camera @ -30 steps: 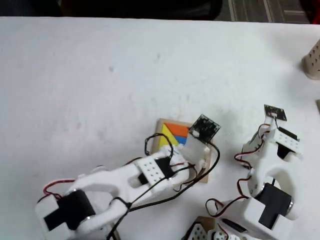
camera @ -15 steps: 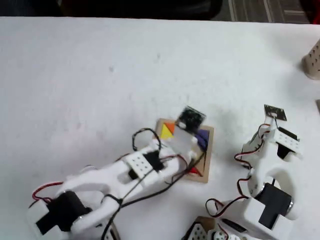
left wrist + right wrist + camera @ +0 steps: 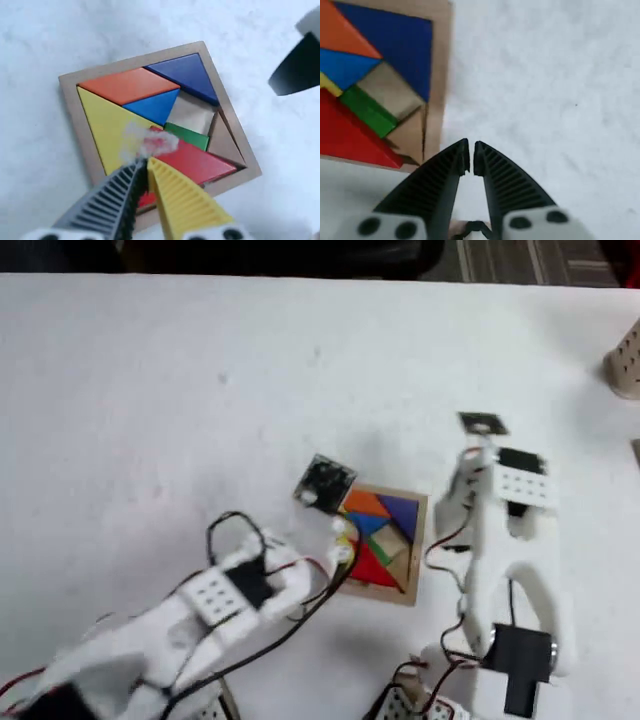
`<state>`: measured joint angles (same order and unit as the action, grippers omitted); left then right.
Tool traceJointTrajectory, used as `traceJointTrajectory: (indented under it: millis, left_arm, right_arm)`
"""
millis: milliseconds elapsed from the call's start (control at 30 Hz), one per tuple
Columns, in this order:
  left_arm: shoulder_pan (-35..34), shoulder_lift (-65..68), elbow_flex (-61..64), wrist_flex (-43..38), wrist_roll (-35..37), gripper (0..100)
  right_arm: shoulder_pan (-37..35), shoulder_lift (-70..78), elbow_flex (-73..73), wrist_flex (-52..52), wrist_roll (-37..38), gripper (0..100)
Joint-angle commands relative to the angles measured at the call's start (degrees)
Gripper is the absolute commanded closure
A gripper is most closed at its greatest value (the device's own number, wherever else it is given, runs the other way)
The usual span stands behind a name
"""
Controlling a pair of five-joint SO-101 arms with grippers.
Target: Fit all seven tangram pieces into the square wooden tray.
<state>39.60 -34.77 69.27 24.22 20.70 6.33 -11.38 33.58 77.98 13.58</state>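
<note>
Both jaws are closed, empty. Left gripper (image 3: 146,165) hangs over the red triangle (image 3: 195,162) in the square wooden tray (image 3: 130,65). Right gripper (image 3: 470,152) is beside it.

My high camera looks steeply down over the desk (image 3: 200,370) from well above the arms' edge, while both wrist cameras stare along the left fingers (image 3: 175,200) and right fingers (image 3: 440,180), close above the tray (image 3: 422,530) all three views share.

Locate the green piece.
In the left wrist view, the green piece lies in the tray, between the red triangle and the pale wooden square.
</note>
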Motion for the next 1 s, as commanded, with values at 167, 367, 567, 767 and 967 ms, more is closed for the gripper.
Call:
traceJointTrajectory:
  millis: [167, 367, 567, 767, 967]
  left_arm:
    - [5.58, -16.66, 5.54, 7.91, -3.96, 98]
    - [6.9, -6.81, 5.36, 2.37, -4.48, 98]
    - [6.81, 0.75, 3.34, -0.79, -4.57, 98]
    - [6.81, 2.07, 3.16, -0.62, -4.57, 98]
    - [4.79, 2.07, 2.46, 2.46, -4.57, 98]
  right_arm:
    - [-17.63, 0.57, -2.73, -4.44, -8.53, 98.1]
    - [-24.22, 6.9, -2.64, -8.13, -12.4, 98.1]
    - [-23.52, 8.04, -1.05, -9.01, -12.31, 98.1]
    - [-23.96, 8.22, 2.02, -11.47, -10.73, 98.1]
    - [-23.52, 8.22, 5.19, -15.34, -10.37, 98.1]
